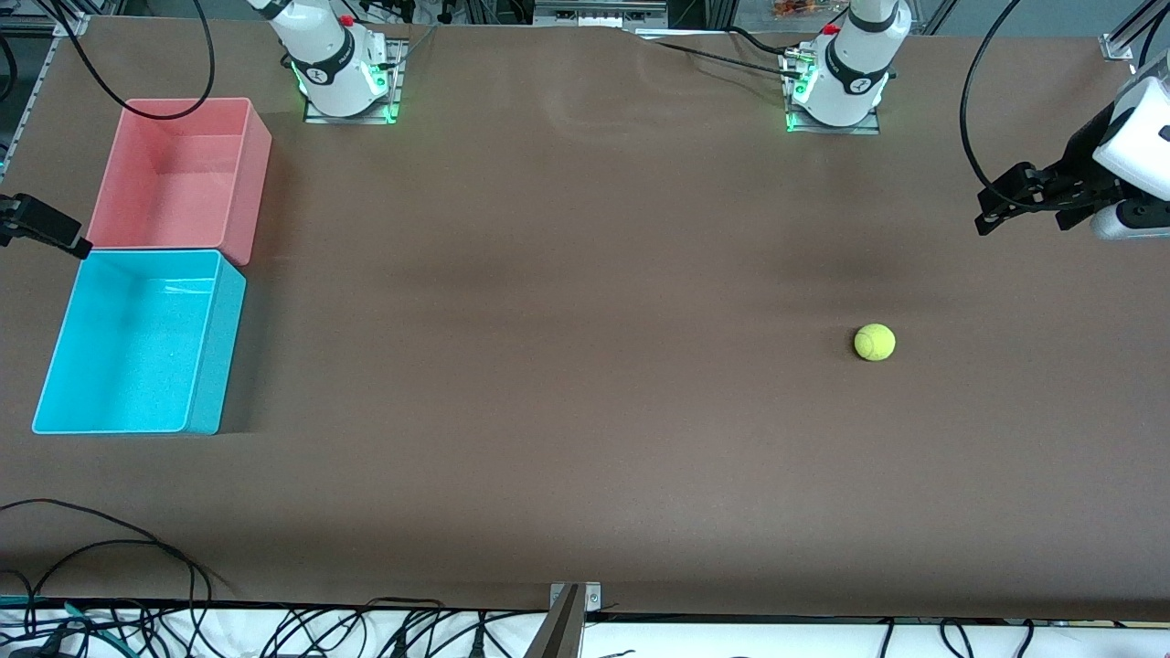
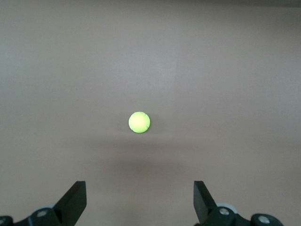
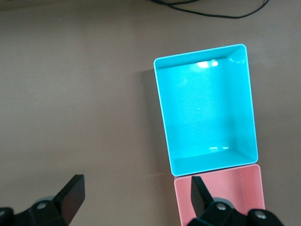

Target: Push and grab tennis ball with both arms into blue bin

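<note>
While ball (image 1: 875,342) lies loose on table (image 1: 567,366), well apart from blue bin (image 1: 206,366), toward left arm's end, easy rolling is expected; light, fuzzy, slightly springy, best pinched across middle. Left gripper (image 2: 140,202) held spread, above table near ball; right gripper (image 3: 134,200) held spread, over bin edge, empty.

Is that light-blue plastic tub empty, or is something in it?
Empty. The light-blue plastic tub shows only bare floor; the yellow-green tennis ball lies on the table.

Tennis ball (image 1: 875,343): yellow-green, resting on table toward left arm's end. Blue bin (image 1: 209,366): cyan, upright, at right arm's end, touching pink bin (image 1: 251,183).
</note>
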Available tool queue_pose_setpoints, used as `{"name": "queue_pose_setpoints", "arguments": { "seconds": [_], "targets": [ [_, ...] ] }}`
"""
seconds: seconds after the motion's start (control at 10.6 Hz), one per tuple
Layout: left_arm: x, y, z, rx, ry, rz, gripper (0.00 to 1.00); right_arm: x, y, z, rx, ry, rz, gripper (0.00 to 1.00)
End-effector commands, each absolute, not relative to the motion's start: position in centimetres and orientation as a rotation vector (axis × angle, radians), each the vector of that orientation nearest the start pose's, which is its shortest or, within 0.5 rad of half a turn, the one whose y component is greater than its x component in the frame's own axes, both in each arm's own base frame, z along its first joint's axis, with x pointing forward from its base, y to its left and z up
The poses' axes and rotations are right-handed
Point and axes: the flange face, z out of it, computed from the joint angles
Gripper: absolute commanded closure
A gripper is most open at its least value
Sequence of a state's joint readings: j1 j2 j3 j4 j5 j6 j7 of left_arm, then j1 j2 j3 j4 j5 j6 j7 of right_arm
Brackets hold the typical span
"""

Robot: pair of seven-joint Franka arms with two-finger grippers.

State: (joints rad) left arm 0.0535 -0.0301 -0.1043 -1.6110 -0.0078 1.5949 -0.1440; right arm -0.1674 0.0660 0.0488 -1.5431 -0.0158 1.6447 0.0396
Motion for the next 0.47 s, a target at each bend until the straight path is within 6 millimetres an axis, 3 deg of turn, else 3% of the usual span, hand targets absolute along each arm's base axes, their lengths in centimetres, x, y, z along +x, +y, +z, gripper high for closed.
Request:
{"name": "queue_pose_setpoints", "arguments": {
  "seconds": [0.0, 0.38],
  "targets": [
    [54.97, -2.7, 62.99, -3.125, -0.149, -0.016, 0.0, 57.8, -7.25, 61.14, -3.132, 0.241, -0.053, 0.0],
    [54.97, -2.7, 62.99, -3.125, -0.149, -0.016, 0.0, 57.97, -7.33, 60.79, -3.128, 0.243, -0.046, 0.0]
  ]
}}
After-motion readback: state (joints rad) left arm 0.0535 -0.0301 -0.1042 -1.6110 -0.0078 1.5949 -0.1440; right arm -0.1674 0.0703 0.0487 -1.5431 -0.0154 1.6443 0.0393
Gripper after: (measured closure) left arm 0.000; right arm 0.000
